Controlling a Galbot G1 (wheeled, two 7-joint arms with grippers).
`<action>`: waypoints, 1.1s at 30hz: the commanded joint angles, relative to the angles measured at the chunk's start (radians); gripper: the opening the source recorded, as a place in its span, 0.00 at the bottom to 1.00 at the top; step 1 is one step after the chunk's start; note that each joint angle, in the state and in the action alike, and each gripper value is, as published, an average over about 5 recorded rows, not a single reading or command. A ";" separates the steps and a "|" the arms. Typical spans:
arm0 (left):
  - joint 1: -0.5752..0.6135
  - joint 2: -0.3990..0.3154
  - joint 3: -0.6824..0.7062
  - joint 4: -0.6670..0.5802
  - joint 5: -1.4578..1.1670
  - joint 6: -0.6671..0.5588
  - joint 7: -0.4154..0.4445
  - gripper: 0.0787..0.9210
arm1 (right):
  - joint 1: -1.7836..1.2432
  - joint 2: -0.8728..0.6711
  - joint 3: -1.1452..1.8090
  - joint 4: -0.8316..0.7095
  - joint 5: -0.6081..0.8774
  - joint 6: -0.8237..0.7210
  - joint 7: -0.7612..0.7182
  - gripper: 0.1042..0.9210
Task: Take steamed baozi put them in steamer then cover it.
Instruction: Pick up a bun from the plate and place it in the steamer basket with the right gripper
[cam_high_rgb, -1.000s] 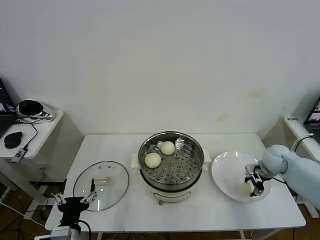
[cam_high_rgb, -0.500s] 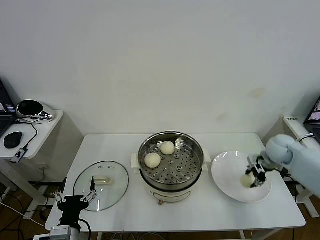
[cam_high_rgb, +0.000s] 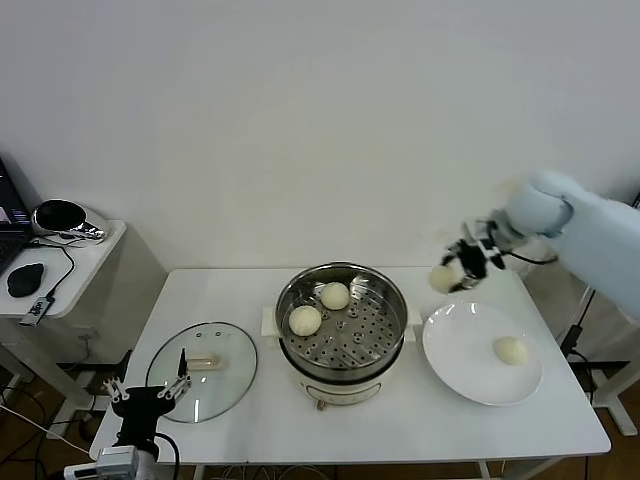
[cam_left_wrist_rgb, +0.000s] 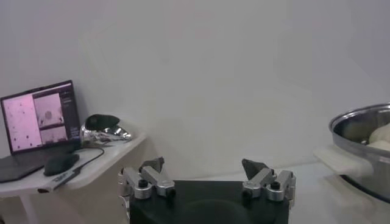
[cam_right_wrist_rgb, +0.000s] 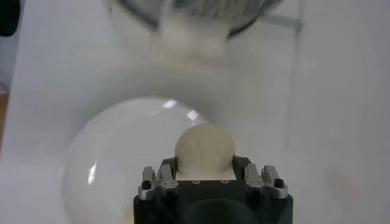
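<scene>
Above the plate (cam_high_rgb: 470, 375), right gripper (cam_high_rgb: 462, 265) fingers pinch a baozi (cam_high_rgb: 443, 278); a loose pinch could drop it before the steamer (cam_high_rgb: 343, 320). Left gripper (cam_high_rgb: 148, 396) gapes empty.

steamer (cam_left_wrist_rgb: 365, 146) cut off, laptop (cam_high_rgb: 5, 215) cropped

A white worktop (cam_high_rgb: 240, 300) is standing in front of a plain white wall (cam_high_rgb: 300, 120). A round glass lid (cam_high_rgb: 203, 370) with a cream handle is lying flat on the worktop near its left front edge. A flat white plate (cam_high_rgb: 470, 350) is sitting on the right side of the worktop. Off to the left, a small side table (cam_high_rgb: 75, 265) is holding a shiny silver thing (cam_high_rgb: 62, 217), a black mouse (cam_high_rgb: 25, 279) with a cable, and an open laptop (cam_left_wrist_rgb: 39, 119).
</scene>
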 joint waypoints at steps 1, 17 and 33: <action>0.000 -0.006 -0.018 -0.002 -0.003 0.000 -0.001 0.88 | 0.161 0.262 -0.183 0.060 0.155 0.097 0.094 0.57; 0.009 -0.026 -0.037 -0.021 -0.001 -0.002 -0.004 0.88 | 0.085 0.390 -0.310 0.044 -0.030 0.490 0.093 0.59; 0.014 -0.041 -0.036 -0.020 0.002 -0.004 -0.006 0.88 | 0.074 0.385 -0.339 0.059 -0.168 0.632 0.062 0.59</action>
